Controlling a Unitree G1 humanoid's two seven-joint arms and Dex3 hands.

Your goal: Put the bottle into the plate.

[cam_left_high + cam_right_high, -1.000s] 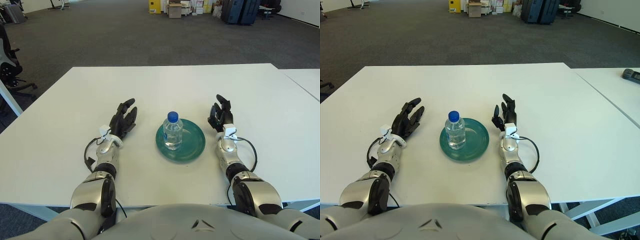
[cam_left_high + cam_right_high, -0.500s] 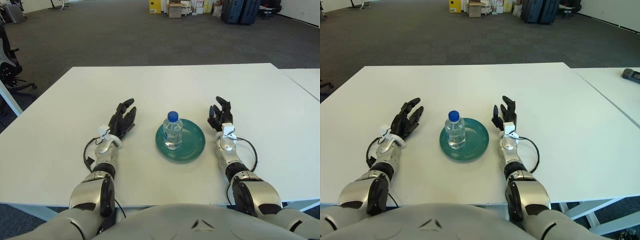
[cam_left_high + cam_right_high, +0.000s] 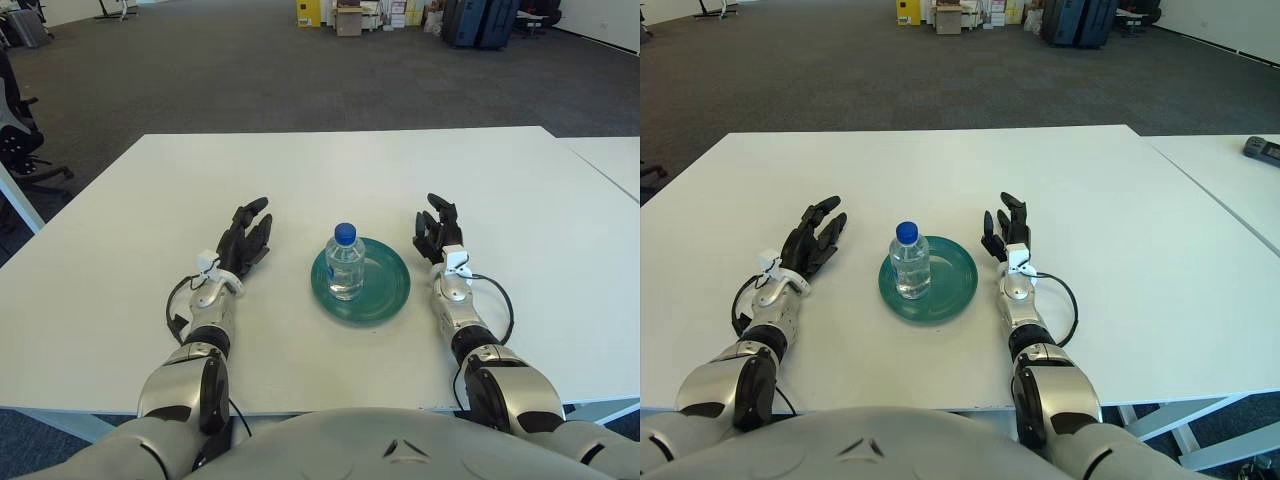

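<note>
Clear plastic bottle with blue cap (image 3: 345,264) upright on round green plate (image 3: 384,290), left of plate centre. Right hand (image 3: 437,231) just right of plate, fingers spread, empty. Left hand (image 3: 246,240) left of plate, fingers extended, empty. White table (image 3: 330,170) beneath plate.

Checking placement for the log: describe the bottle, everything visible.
The small clear plastic bottle with a blue screw cap stands upright on the left part of the round teal plate, its base inside the rim. It looks mostly transparent, with no label discernible. Neither robot hand touches it; only the plate, on the white table, supports it.
</note>
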